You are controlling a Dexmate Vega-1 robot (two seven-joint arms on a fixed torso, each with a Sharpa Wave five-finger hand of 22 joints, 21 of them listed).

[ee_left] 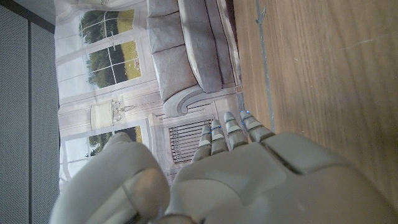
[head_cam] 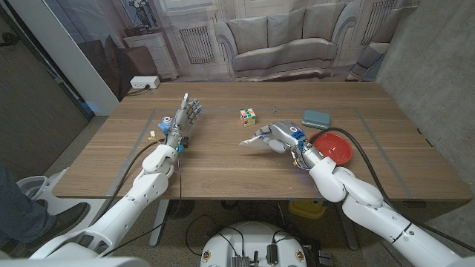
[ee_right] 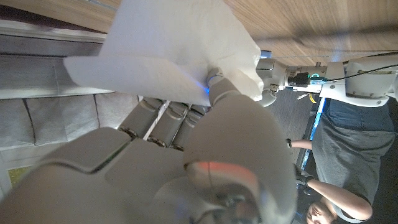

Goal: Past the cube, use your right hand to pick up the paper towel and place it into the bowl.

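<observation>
Two robot hands | right [head_cam: 278, 138] pinches paper towel [ee_right: 168, 53] | left [head_cam: 184, 119] empty, fingers straight | no readable writing

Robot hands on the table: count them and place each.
2. The left hand stands empty at the table's left; the right hand grips the paper towel beside the red bowl.

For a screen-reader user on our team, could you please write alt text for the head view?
The right hand holds a white paper towel just above the wooden table, between a coloured cube and a red bowl. A teal sponge lies beyond the bowl. The left hand holds nothing, fingers pointing away from the robot.
</observation>
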